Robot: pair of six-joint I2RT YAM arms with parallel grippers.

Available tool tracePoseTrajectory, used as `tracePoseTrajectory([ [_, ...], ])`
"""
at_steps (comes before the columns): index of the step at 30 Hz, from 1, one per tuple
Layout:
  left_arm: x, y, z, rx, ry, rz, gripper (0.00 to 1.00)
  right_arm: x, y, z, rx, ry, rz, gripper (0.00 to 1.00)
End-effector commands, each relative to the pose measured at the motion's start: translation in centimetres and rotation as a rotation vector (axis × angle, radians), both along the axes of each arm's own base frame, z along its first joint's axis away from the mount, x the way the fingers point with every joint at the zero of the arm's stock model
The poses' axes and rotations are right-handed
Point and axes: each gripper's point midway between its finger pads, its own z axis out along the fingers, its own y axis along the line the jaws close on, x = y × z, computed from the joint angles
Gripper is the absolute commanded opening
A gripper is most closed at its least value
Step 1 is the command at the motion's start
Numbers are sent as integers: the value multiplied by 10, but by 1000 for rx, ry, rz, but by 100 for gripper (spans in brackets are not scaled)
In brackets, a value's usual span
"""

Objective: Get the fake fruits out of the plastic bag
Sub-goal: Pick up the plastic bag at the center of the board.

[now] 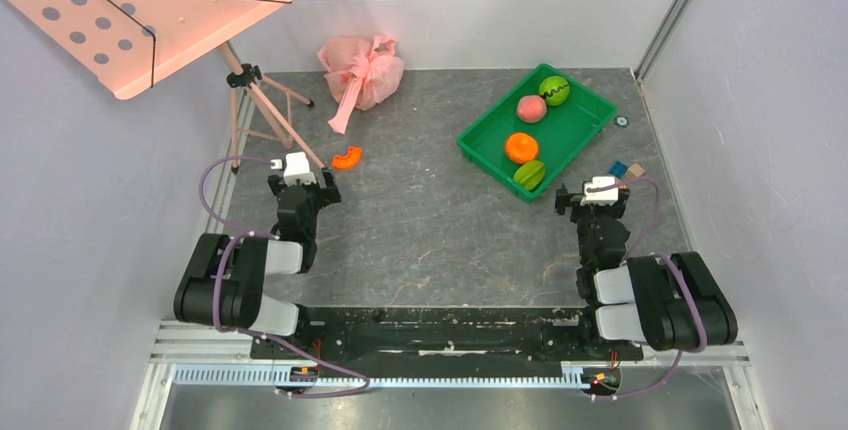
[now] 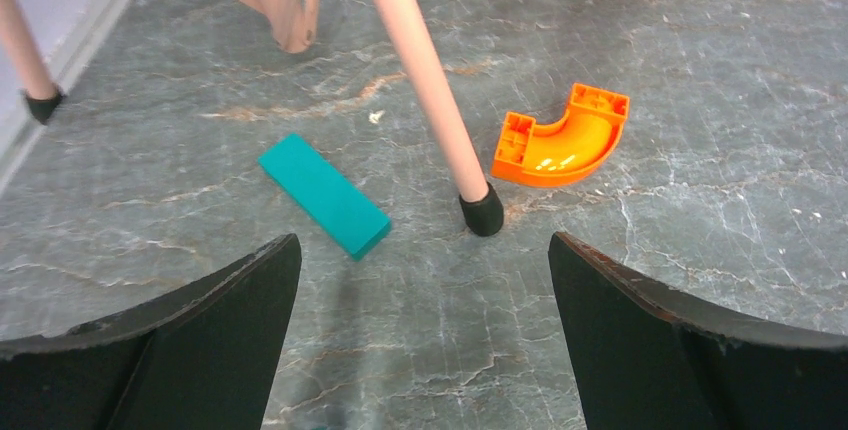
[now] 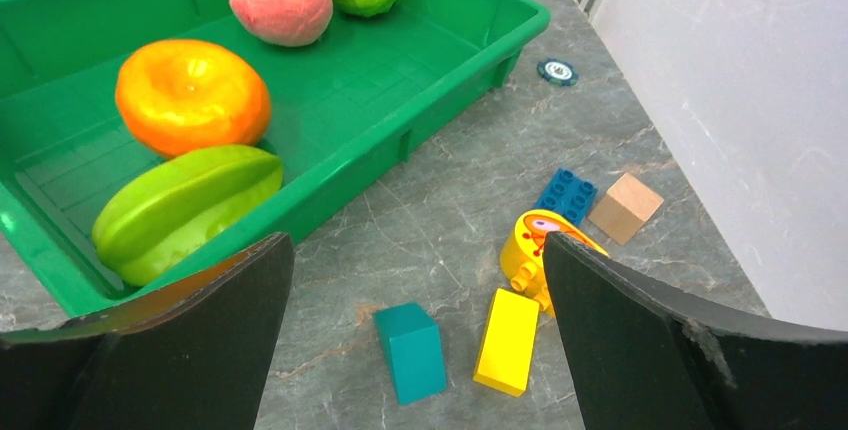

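The plastic bag (image 1: 362, 68) is sitting at the far edge of the table (image 1: 430, 240), a little left of the middle, close to the back wall. Its handles are tied into a knot and a loose pink tail is trailing toward the near side. That is why the bundle is staying round and shut. The fake fruits are, by my judgement, bunched inside, though none is showing through the pink film. The knot is probably keeping them from rolling out, and it looks like the first thing needing to be pulled open. No part of the task appears done yet.

A green tray (image 1: 500, 102) is lying slantwise toward the far right corner, holding an orange, a peach, a green ball and a pale green fruit, all well apart from the bag. A music stand (image 1: 150, 10) is standing at the far left corner. One leg (image 2: 420, 80) is coming down between an orange curved piece (image 2: 560, 140) and a teal block (image 2: 325, 195).

Both arms are sitting folded low by the near edge, elbows tucked, wrists aiming toward the far edge and tilting down at the table. The left gripper (image 2: 422, 250) is hanging spread wide and empty, with the stand leg's foot just ahead of it. The right gripper (image 3: 415, 245) is equally spread and empty, pointing at the small blocks to the right of the tray's near end. Neither is anywhere near the bag.
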Motion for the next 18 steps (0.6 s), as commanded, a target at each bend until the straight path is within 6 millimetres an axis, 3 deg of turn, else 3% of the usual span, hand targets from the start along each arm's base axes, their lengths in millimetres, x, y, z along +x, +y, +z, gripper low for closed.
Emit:
tracePoseTrajectory([
  [1,-5,19,39,52,-69,143,100,-22,-6,-20,12,72,-31,98],
  [5,-10,18,57,-58,3,232,100,-11,-15,-21,102,141,-122,98],
  [13,-11,-63,101,-233,54,70,100,4,-10,-10,232,242,-159,98],
  [18,15,-120,118,-219,78,-18,100,4,-2,-5,290,269,-141,98],
])
